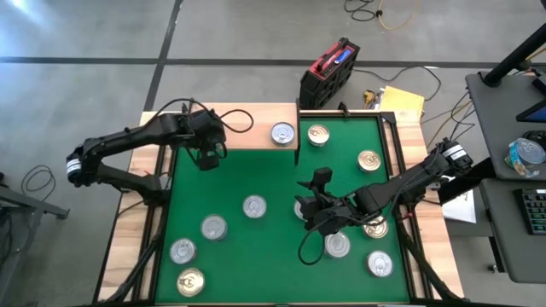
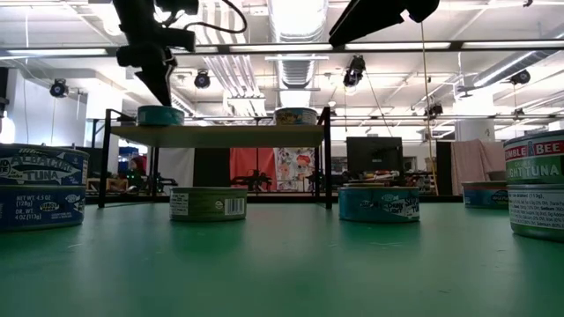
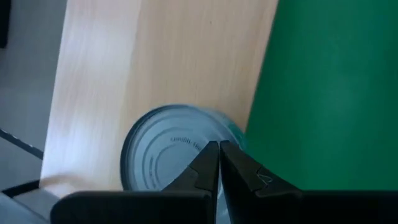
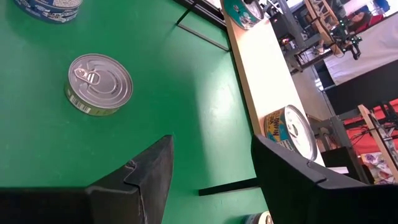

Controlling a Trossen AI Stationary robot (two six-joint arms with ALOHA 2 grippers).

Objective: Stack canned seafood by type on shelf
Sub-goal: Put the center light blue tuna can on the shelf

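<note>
- My left gripper (image 3: 219,149) is clenched with nothing between the fingers, hovering over a silver-topped tin (image 3: 171,152) at the shelf's (image 1: 247,136) left end.
- Second tin on the shelf (image 1: 283,133): silver lid, yellow-orange and blue side.
- My right gripper (image 4: 211,168) is released, empty, above the green mat (image 1: 264,170) mid-table.
- Remaining tins scattered on the mat: mostly silver-topped, e.g. (image 1: 254,206); gold-topped one at the front left (image 1: 190,281).

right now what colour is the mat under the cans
Green; the mat shows best in the high view.
</note>
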